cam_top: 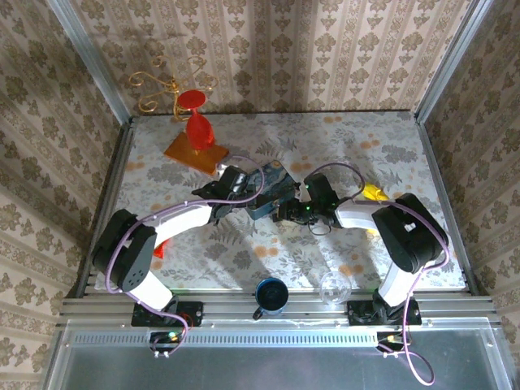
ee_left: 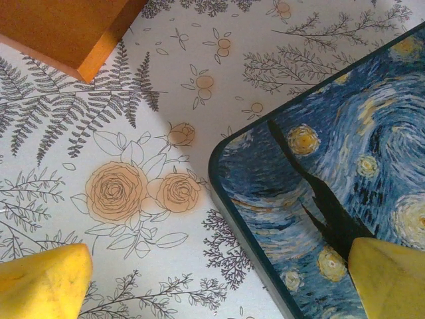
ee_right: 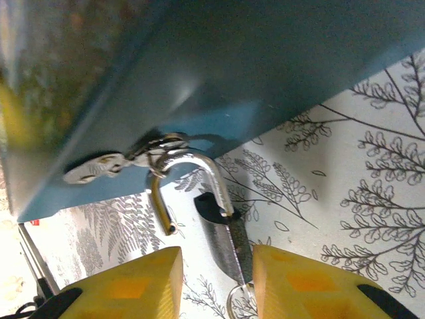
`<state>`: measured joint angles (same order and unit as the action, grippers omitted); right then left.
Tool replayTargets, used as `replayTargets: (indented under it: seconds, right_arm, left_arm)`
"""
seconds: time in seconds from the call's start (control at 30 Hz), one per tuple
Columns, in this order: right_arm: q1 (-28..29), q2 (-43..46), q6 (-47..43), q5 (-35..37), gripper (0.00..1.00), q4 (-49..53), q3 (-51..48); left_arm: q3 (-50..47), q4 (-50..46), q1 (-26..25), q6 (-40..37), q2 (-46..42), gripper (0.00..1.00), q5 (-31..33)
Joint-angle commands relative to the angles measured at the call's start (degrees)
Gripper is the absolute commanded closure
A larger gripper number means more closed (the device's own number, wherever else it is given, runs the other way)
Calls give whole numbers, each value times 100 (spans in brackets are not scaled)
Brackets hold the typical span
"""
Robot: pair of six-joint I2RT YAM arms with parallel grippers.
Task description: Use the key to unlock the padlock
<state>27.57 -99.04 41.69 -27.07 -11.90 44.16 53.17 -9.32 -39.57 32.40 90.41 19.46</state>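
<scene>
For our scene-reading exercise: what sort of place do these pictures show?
Probably a staged robot test booth: left arm and right arm bolted to an aluminium rail, wallpapered panels enclosing a floral-covered table.

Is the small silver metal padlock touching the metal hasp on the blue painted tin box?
Touching. The right wrist view shows the shackle of the silver metal padlock hooked through the hasp on the blue tin box.

blue swirl tin (ee_left: pixel 345 153) btm right, wood block (ee_left: pixel 66 26) top left, floral cloth (ee_left: pixel 199 73), left gripper (ee_left: pixel 216 282) fingers spread wide
</scene>
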Motion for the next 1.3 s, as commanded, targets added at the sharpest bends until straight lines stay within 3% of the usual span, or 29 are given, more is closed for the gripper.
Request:
replayTargets:
  seconds: [0.0,1.27]
  right_arm:
    - [-33,-88,168,-49,67,-266,-116]
    - [84,-831,770,-256,73,-1425,-241]
  left_arm:
    - [10,-492,51,-204,173,0,88]
    - [-106,-282,279,-6,100,0,-372]
